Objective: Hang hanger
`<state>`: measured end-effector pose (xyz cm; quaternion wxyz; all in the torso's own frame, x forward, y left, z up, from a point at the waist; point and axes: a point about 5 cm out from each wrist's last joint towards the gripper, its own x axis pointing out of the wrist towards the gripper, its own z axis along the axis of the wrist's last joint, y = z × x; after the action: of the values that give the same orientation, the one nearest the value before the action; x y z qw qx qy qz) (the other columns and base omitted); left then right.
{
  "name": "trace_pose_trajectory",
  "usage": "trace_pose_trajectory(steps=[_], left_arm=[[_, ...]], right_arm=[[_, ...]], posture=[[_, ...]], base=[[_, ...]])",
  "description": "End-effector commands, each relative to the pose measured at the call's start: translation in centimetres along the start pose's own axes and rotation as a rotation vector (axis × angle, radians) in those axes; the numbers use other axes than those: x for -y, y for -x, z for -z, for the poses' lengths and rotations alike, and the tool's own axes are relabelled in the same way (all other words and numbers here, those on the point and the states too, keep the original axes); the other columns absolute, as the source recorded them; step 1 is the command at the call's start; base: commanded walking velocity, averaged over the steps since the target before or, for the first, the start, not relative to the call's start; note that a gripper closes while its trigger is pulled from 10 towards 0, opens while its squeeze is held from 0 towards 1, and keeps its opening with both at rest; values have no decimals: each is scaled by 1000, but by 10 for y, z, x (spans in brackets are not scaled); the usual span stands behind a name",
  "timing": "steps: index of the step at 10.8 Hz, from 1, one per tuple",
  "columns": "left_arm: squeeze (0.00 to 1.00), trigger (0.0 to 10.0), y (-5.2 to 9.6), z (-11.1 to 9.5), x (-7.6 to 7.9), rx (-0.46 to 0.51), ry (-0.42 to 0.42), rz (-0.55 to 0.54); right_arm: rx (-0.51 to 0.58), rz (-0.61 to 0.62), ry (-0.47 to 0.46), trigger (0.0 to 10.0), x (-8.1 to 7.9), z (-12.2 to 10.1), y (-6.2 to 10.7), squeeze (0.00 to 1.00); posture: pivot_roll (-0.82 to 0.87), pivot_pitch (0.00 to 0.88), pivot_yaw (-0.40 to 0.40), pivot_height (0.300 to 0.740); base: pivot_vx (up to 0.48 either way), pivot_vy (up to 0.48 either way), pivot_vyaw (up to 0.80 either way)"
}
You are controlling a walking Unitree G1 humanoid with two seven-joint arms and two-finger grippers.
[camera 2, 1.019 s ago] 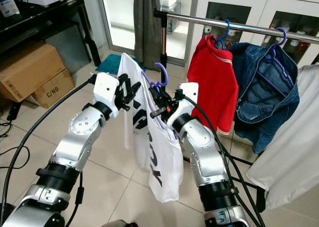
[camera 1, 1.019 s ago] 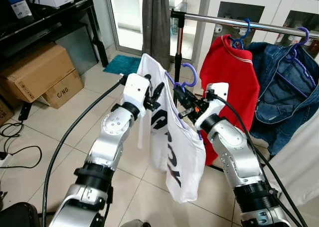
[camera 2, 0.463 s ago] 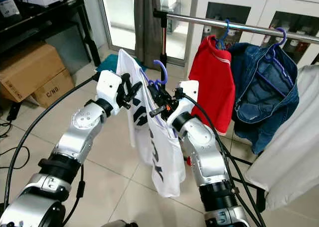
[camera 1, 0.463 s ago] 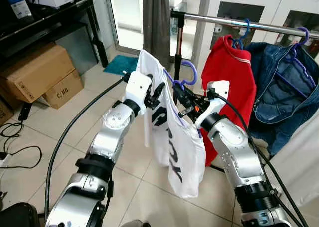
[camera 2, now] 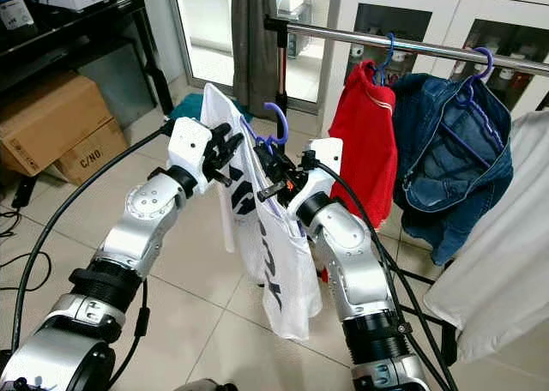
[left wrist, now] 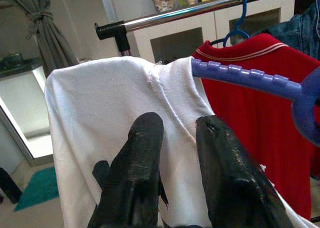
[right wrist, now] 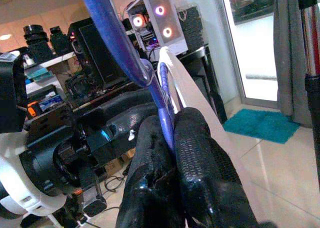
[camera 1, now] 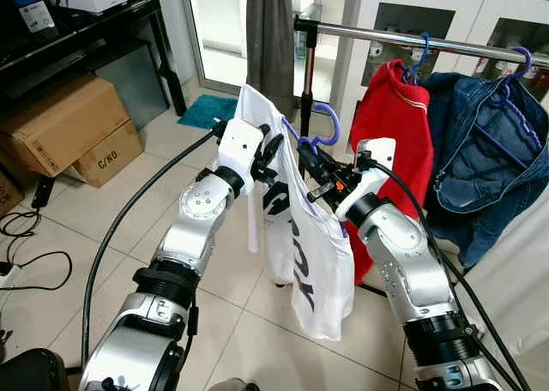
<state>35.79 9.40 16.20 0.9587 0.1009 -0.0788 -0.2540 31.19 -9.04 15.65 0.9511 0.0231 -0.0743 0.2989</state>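
Left eye view: the left gripper [camera 1: 273,155] is at the shoulder of the white T-shirt [camera 1: 300,237], its black fingers [left wrist: 145,153] open in front of the cloth. Draped on the purple hanger [camera 1: 319,127], the shirt hangs between both arms, below the metal rail [camera 1: 412,39]. The right gripper [camera 1: 310,164] is clamped on the hanger's neck. Farther right, a red shirt [camera 1: 399,125] and denim jacket [camera 1: 480,159] hang on the rail.

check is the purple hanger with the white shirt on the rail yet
Not yet: the purple hanger sits below the rail, held by the right end effector.
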Motion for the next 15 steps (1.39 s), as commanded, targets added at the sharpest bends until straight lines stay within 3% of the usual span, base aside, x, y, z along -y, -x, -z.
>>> trace_pose_trajectory(steps=[1, 8, 10, 13, 14, 15], left_arm=[[0, 0, -1, 0, 1, 0, -12, 1], [0, 0, 2, 5, 1, -7, 16, -13], [0, 0, 6, 0, 5, 37, 47, 35], [0, 0, 12, -1, 7, 37, -17, 48], [0, 10000, 10, -2, 1, 36, -32, -7], [1000, 10000, 7, -5, -2, 47, -45, -23]], right_arm=[[54, 4, 6, 0, 1, -10, 0, 0], [53, -11, 6, 0, 0, -10, -1, 0], [25, 39, 12, 0, 6, -6, 0, 0], [16, 46, -2, 0, 9, -4, 1, 0], [21, 34, -10, 0, 6, -5, -1, 0], [28, 25, -12, 0, 4, -6, -2, 0]], posture=[[-74, 0, 62, 740], [-73, 0, 52, 740], [-73, 0, 55, 740], [-67, 0, 51, 740], [-67, 0, 50, 740], [-70, 0, 50, 740]], base=[[0, 0, 0], [0, 0, 0], [0, 0, 0], [0, 0, 0], [0, 0, 0], [0, 0, 0]])
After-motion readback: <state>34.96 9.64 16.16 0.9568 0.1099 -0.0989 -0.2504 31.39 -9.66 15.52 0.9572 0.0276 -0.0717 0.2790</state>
